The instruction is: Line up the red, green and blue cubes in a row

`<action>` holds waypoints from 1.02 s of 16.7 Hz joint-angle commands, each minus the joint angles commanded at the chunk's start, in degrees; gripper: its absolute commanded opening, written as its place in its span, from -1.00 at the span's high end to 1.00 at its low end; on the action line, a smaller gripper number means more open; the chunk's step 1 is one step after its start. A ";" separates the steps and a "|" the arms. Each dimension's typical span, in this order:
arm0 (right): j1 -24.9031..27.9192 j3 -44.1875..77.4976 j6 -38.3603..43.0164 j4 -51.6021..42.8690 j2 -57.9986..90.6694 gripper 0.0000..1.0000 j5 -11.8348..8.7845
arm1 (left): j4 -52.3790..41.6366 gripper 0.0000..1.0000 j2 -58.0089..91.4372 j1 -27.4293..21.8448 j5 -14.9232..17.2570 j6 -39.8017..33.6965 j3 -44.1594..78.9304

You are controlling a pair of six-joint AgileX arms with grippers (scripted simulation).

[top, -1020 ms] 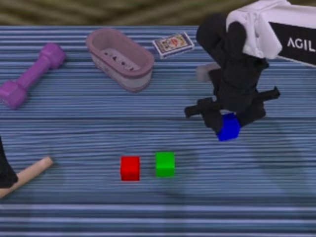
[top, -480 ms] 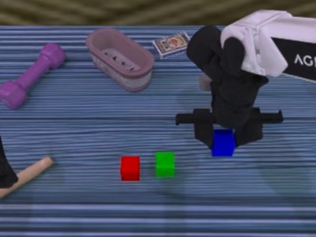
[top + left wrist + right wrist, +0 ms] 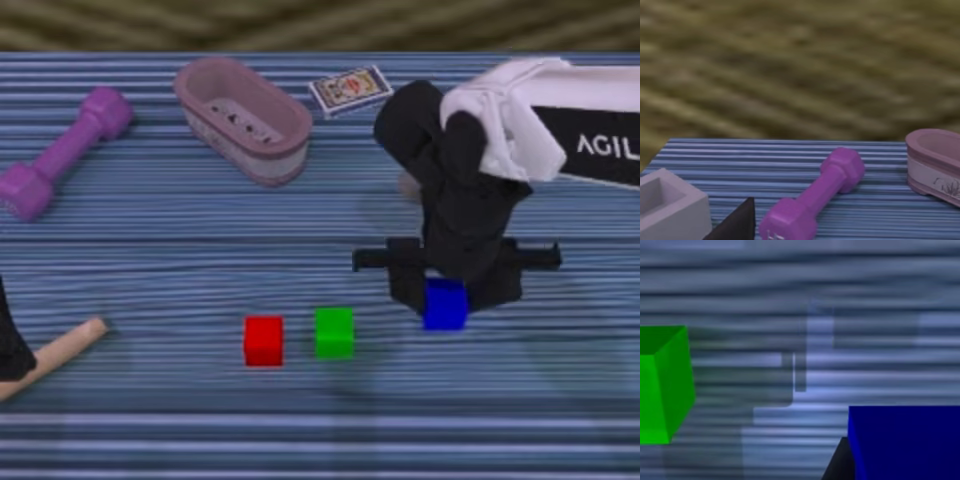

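Right gripper [image 3: 446, 298] jaws closed on the blue cube [image 3: 445, 304], one finger either side of it, wrist pointing down. Blue cube sits right of the green cube [image 3: 334, 332], a bit further back on the worktop [image 3: 150, 250], clear gap between them. Can't tell from top view whether it touches the surface. Right wrist view: blue cube [image 3: 905, 442] close up, green cube [image 3: 662, 385] off to the side. Red cube [image 3: 263, 340] just left of green, small gap, not touching, both roughly level. Pink tub [image 3: 243, 120] and card box [image 3: 350, 89] at back, purple dumbbell [image 3: 62, 153] back left, wooden stick [image 3: 55, 355] front left. Left arm parked at left edge; just a black fingertip of its jaws is in view.
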 joint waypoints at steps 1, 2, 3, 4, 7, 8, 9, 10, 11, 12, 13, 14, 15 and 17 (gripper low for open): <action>0.06 -1.36 0.05 2.43 0.84 1.00 0.00 | 0.00 -1.00 0.00 0.00 0.00 0.00 0.00; 0.14 -2.63 0.10 4.60 1.64 1.00 -0.02 | 0.00 -1.00 0.00 0.00 0.00 0.00 0.00; 0.20 -3.68 0.14 6.21 2.33 1.00 -0.03 | 0.00 -1.00 0.00 0.00 0.00 0.00 0.00; 0.27 -4.40 0.18 7.21 2.83 1.00 -0.04 | 0.00 -1.00 0.00 0.00 0.00 0.00 0.00; 0.30 -4.69 0.19 7.60 3.06 1.00 -0.04 | 0.00 -1.00 0.00 0.00 0.00 0.00 0.00; 0.30 -4.69 0.19 7.60 3.06 1.00 -0.04 | 0.00 -1.00 0.00 0.00 0.00 0.00 0.00; 0.30 -4.69 0.19 7.60 3.06 0.85 -0.04 | 0.00 -1.00 0.00 0.00 0.00 0.00 0.00; 0.30 -4.69 0.19 7.60 3.06 0.70 -0.04 | 0.00 -1.00 0.00 0.00 0.00 0.00 0.00; 0.30 -4.69 0.19 7.60 3.06 0.55 -0.04 | 0.00 -1.00 0.00 0.00 0.00 0.00 0.00; 0.30 -4.69 0.19 7.60 3.06 0.40 -0.04 | 0.00 -1.00 0.00 0.00 0.00 0.00 0.00; 0.30 -4.69 0.19 7.60 3.06 0.25 -0.04 | 0.00 -1.00 0.00 0.00 0.00 0.00 0.00; 0.30 -4.69 0.19 7.60 3.06 0.10 -0.04 | 0.00 -1.00 0.00 0.00 0.00 0.00 0.00; 0.30 -4.69 0.19 7.60 3.06 -0.06 -0.04 | 0.00 -1.00 0.00 0.00 0.00 0.00 0.00; 0.30 -4.69 0.19 7.60 3.06 -0.36 -0.04 | 0.00 -1.00 0.00 0.00 0.00 0.00 0.00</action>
